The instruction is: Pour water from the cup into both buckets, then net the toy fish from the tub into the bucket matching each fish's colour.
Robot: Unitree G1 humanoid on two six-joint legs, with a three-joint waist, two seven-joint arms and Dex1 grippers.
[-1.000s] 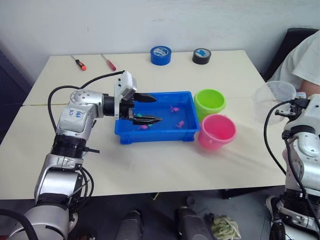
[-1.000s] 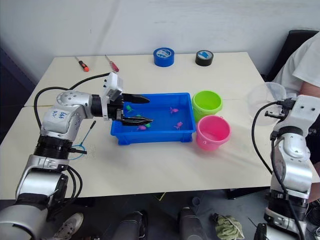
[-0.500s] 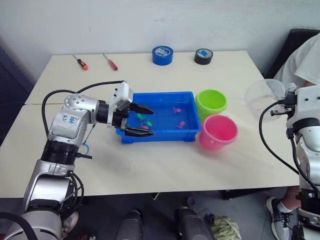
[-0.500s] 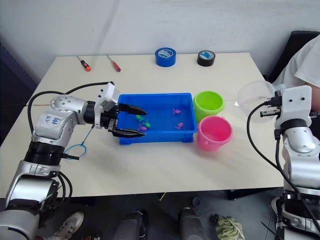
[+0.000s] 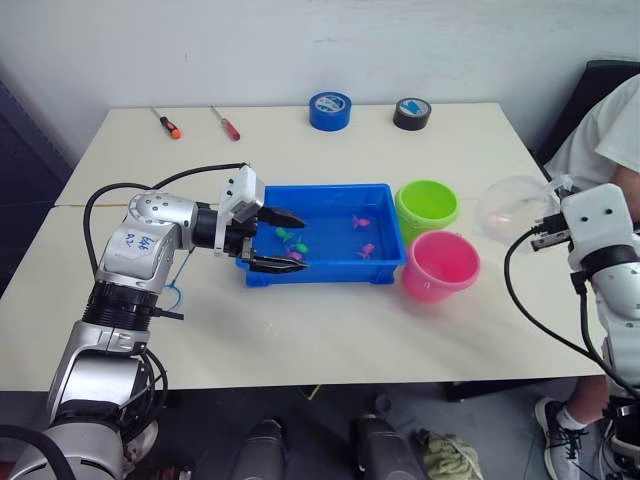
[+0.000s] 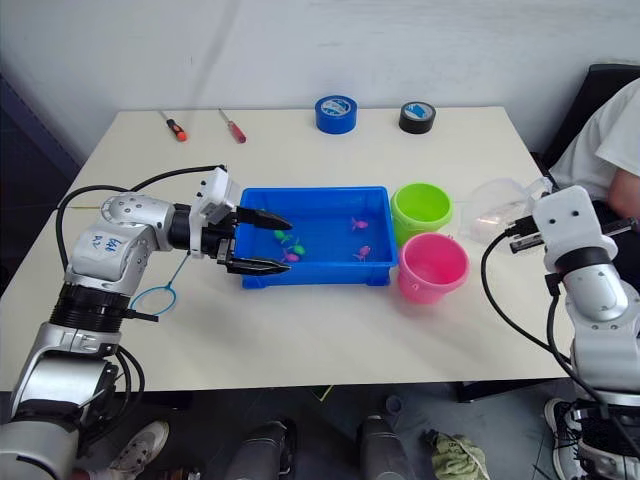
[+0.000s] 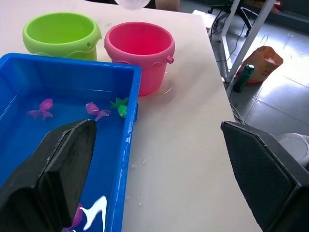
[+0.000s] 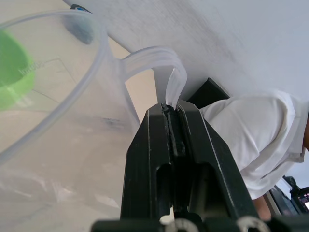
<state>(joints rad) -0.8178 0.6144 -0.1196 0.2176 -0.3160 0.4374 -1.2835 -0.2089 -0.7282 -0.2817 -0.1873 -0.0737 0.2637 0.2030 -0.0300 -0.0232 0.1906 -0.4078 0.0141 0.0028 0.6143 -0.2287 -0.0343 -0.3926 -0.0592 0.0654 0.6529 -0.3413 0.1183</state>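
- Right gripper (image 8: 175,113): two black fingers pinched tight on the thin handle of the clear cup (image 6: 497,208) (a see-through plastic measuring cup), held in the air off the table's 3 o'clock edge, just beyond the buckets.
- Left gripper (image 6: 262,241): fingers spread wide apart, holding nothing, poised over the 9 o'clock end of the tub (image 6: 318,196); one finger over the water inside, the other just outside the near wall.
- Tub: one, shallow, rectangular, glossy bright blue plastic with a rim, near the middle of the table (image 6: 330,330), water inside.
- Buckets: two, small round plastic pails, touching or nearly so; lime green bucket (image 6: 421,207) just at 3 o'clock of the tub, pink bucket (image 6: 433,267) at 6 o'clock of the green one.
- Toy fish: tiny plastic pieces in the tub, about five or six (exact count hard to tell); pink fish (image 5: 362,222) toward the 3 o'clock end, green fish (image 5: 297,240) nearer the left gripper.
- Net (image 6: 153,297): one, light blue round hoop on a thin dark handle, flat on the table at 9 o'clock of the tub, partly hidden by the left arm.
- Tape rolls: two at the 12 o'clock edge, a blue roll (image 6: 336,113) and a black roll (image 6: 417,117).
- Screwdrivers: two near the 11 o'clock corner, an orange-handled screwdriver (image 6: 175,126) and a red-handled screwdriver (image 6: 234,126).
- Person in a white shirt (image 6: 598,135) seated at 3 o'clock.
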